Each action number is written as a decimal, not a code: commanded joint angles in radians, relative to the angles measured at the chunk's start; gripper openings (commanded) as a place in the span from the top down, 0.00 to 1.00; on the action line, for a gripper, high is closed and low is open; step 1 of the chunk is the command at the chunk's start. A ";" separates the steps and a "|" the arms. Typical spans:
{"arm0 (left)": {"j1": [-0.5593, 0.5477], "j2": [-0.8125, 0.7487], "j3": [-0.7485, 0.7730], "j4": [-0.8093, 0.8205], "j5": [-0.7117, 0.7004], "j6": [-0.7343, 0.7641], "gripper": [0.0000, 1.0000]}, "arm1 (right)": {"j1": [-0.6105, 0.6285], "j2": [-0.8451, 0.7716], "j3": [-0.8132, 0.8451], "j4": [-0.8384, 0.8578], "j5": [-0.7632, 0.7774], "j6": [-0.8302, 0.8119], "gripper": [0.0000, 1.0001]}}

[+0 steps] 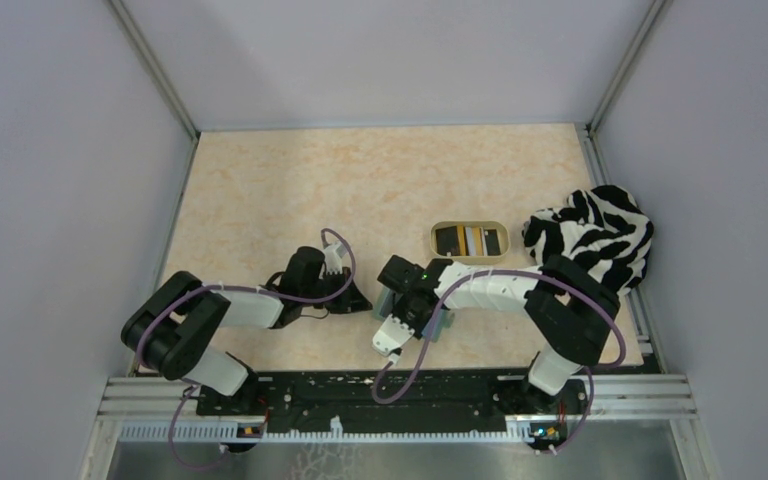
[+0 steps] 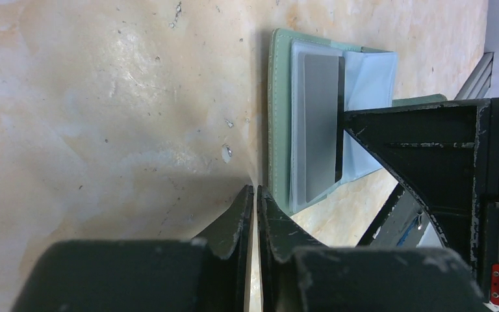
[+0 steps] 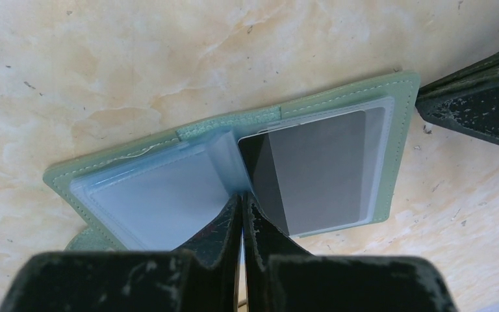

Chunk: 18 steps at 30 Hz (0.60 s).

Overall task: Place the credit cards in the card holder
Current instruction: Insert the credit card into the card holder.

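Card holder (image 3: pixel 351 97), one, lies open on the desk (image 3: pixel 136 65) between the two arms, with one dark credit card (image 3: pixel 312 169) in the clear sleeve nearer the left arm. Right end effector (image 3: pixel 242 208) is closed, tips at the centre fold; whether it pinches the sleeve I cannot tell. Left end effector (image 2: pixel 255 198) is narrowed to a slit, empty, just beside the holder. More cards (image 1: pixel 447 240), black and yellow-gold, lie in one tan tray (image 1: pixel 468 224), too small to count or read.

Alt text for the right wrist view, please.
A pale green card holder lies open on the beige marbled table, a dark card in its right clear sleeve. The right gripper, shut, has its tips at the holder's centre fold.
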 commanded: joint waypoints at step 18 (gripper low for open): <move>-0.003 -0.021 -0.005 -0.019 -0.017 0.008 0.88 | 0.023 -0.033 0.017 -0.012 0.023 0.048 0.87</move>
